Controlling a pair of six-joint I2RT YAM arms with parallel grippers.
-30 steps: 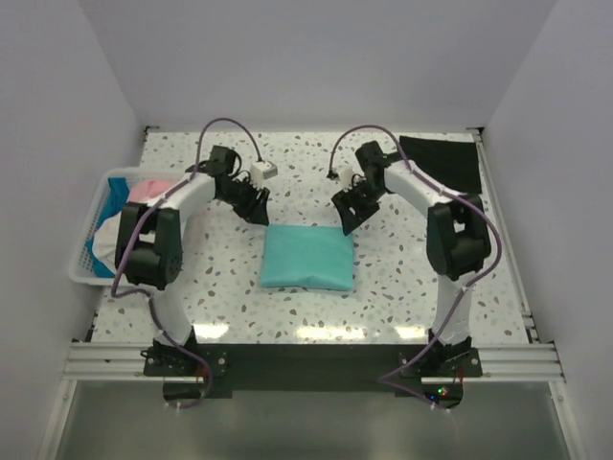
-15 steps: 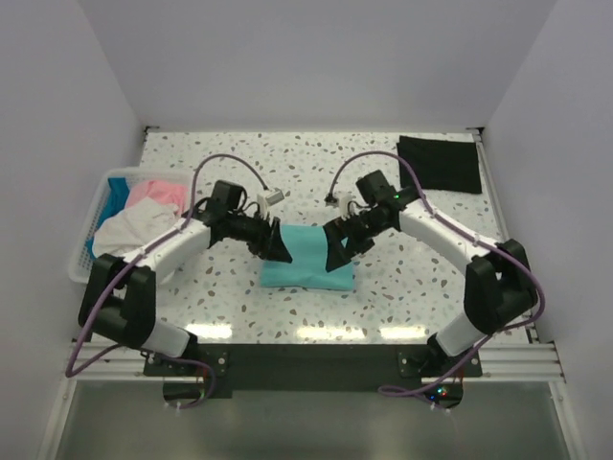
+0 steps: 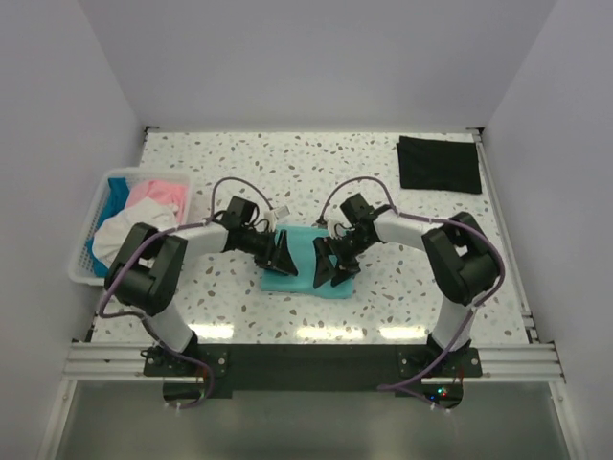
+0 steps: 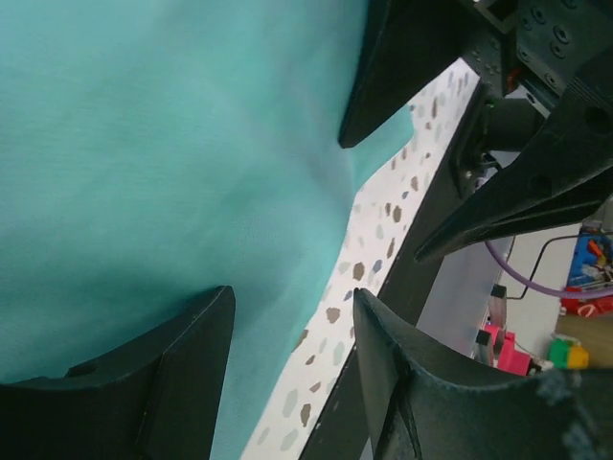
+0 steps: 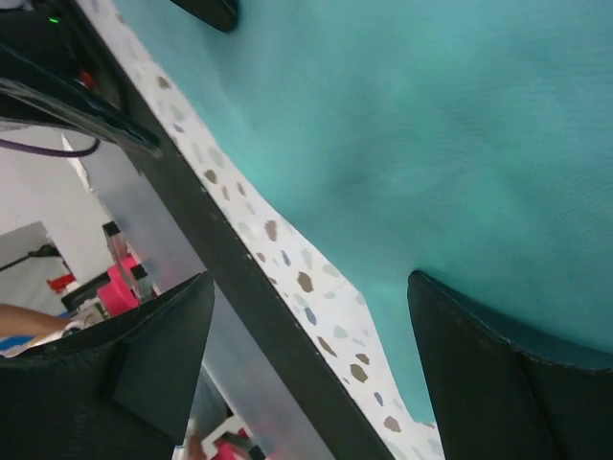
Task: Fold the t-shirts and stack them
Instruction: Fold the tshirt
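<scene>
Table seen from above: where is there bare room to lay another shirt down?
The widest bare stretch of table runs along the far edge, from the back-left corner to the black t-shirt. The centre is crowded: the left gripper and right gripper hang open over the teal-green t-shirt. The basket takes the left edge.

Setting is reading as a robotics lab test cell. Plain white panel walls [image 3: 306, 67] are boxing in a speckled terrazzo-pattern tabletop [image 3: 306, 158]. A silver slotted aluminium rail [image 3: 105, 362] is running along the near edge, carrying two white-and-black robot arms [image 3: 196, 233] that are trailing purple cables [image 4: 517, 280]. Beyond the table, the left wrist view is showing bright coloured clutter [image 4: 503, 350], out of focus.
</scene>
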